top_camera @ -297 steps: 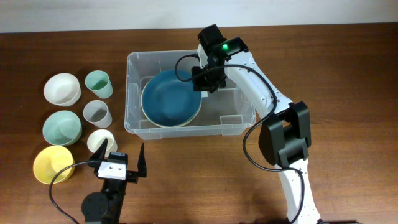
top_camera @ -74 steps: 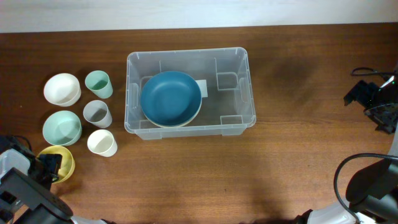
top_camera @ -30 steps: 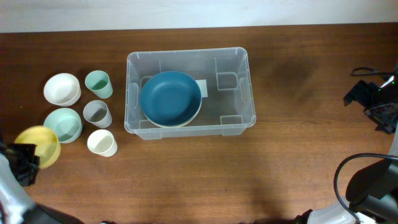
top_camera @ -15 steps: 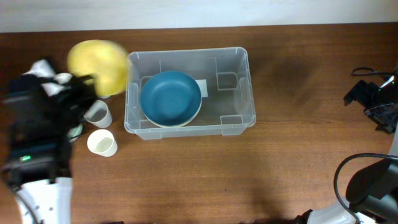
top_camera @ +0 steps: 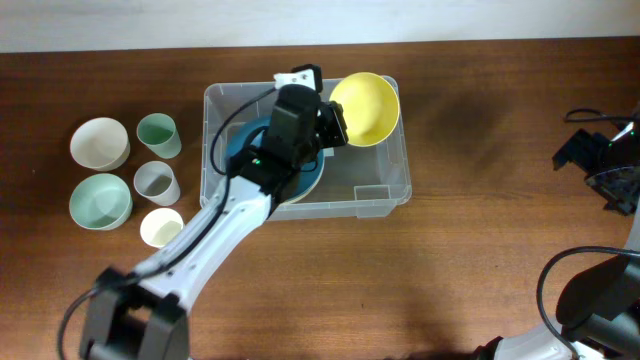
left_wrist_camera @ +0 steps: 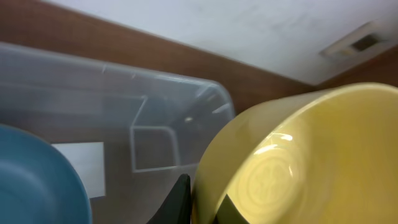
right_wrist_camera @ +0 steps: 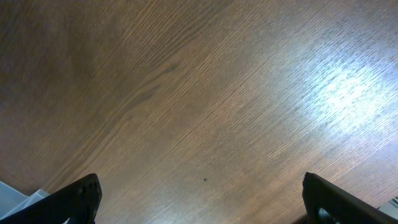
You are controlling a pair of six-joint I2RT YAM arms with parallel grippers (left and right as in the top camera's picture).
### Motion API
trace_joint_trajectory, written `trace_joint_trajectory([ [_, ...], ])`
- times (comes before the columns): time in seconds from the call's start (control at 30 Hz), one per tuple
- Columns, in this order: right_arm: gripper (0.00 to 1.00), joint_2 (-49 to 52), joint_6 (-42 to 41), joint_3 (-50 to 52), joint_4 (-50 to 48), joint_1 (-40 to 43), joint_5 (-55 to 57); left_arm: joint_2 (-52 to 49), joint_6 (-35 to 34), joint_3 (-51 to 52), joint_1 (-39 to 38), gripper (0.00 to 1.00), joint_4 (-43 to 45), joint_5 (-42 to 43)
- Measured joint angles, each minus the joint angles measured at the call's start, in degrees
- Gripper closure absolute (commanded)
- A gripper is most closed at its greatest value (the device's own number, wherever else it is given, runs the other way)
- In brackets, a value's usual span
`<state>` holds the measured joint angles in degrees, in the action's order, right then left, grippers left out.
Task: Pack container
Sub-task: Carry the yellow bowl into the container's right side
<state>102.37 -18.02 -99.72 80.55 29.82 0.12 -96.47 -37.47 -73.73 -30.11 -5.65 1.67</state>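
The container (top_camera: 212, 96), a big clear plastic bin, stands mid-table with a dark blue bowl (top_camera: 252, 182) inside, partly under my left arm. My left gripper (top_camera: 328, 124) hovers over the bin's right half, shut on the rim of a yellow bowl (top_camera: 367, 106) that is tilted on its side. The left wrist view shows my left gripper (left_wrist_camera: 202, 206) pinching the yellow bowl (left_wrist_camera: 298, 155) with one dark finger on each side of its rim, above the container's wall (left_wrist_camera: 124, 81) and white label (left_wrist_camera: 78, 168). My right gripper (top_camera: 600, 170) waits open at the table's right edge.
Left of the bin stand a white bowl (top_camera: 100, 143), a pale green bowl (top_camera: 100, 203), a green cup (top_camera: 158, 135), a grey cup (top_camera: 157, 182) and a cream cup (top_camera: 162, 228). Under my right gripper (right_wrist_camera: 205, 205) is only bare wood (right_wrist_camera: 205, 93).
My left arm lifted the yellow bowl from the table's left side and swung it right, from beside the bin's left rim to over its right half. The right arm moved from the bin to the table's right edge and opened its gripper.
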Motion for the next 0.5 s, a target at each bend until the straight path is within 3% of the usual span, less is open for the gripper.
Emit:
trace_joint_trajectory([
  [0.5, 0.01, 0.00, 0.00, 0.00, -0.04, 0.00, 0.00, -11.67, 0.20, 0.00, 0.00, 0.86, -1.29, -2.64],
])
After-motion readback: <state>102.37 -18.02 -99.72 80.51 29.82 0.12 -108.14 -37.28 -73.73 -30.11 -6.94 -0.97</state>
